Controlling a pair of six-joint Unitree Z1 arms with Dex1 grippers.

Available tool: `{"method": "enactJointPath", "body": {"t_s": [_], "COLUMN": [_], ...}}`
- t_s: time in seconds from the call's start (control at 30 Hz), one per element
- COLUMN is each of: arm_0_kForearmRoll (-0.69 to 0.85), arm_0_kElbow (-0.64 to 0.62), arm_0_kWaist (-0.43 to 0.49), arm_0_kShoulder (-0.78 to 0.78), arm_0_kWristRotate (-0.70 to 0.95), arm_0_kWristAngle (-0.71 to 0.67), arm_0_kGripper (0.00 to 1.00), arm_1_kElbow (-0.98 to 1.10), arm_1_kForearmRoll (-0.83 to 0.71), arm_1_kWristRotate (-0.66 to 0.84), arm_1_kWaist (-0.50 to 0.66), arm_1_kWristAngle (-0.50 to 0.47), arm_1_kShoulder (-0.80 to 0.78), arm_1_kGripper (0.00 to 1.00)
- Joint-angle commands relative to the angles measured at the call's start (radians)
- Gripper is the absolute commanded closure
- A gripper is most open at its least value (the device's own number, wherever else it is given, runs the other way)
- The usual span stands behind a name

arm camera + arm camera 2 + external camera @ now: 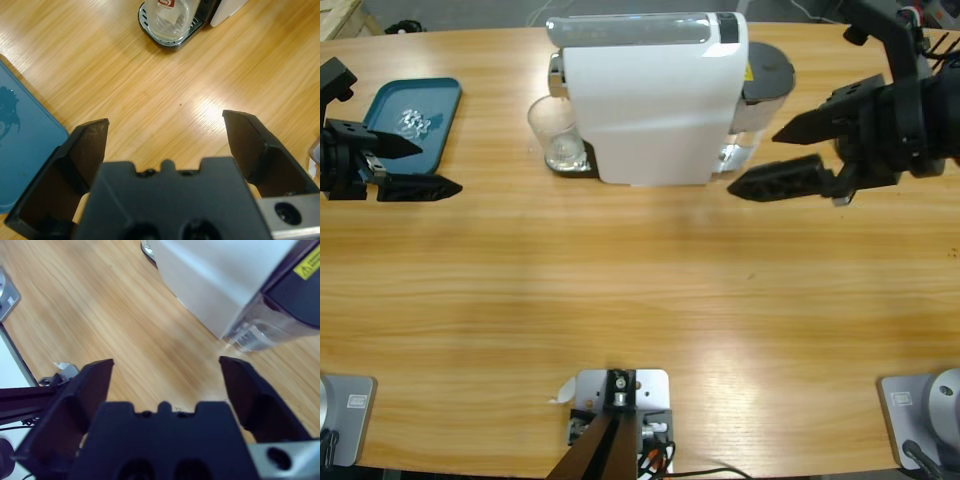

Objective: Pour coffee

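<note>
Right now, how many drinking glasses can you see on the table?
1. The clear glass stands on the drip tray of the white coffee machine, on its left side in the high view. Another could be hidden behind the machine.

The desk [640, 300] is varnished wood, its grain smooth with glossy patches of glare. The coffee machine [655, 110] has a smooth white plastic shell. The tumbler [556, 135] is clear glass. The tray [395, 150] looks like matt teal plastic. Both the left end effector [165, 135] and the right end effector [165, 375] look like matt black plastic.
</note>
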Motion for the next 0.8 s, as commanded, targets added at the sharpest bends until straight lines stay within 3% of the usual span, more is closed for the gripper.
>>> {"method": "enactJointPath", "body": {"t_s": [0.03, 0.8], "arm_0_kForearmRoll": [-0.026, -0.077], "arm_0_kElbow": [0.046, 0.076], "arm_0_kWaist": [-0.007, -0.007], "arm_0_kShoulder": [0.01, 0.021], "arm_0_kWristRotate": [0.022, 0.082], "arm_0_kWristAngle": [-0.023, -0.078], "arm_0_kGripper": [0.0, 0.0], "arm_1_kElbow": [0.095, 0.122], "arm_1_kForearmRoll": [-0.067, -0.062], "arm_1_kWristRotate": [-0.019, -0.022], "arm_1_kWaist": [0.009, 0.021], "arm_1_kWristAngle": [0.025, 0.012], "arm_1_kShoulder": [-0.009, -0.031], "arm_1_kGripper": [0.0, 0.0]}}
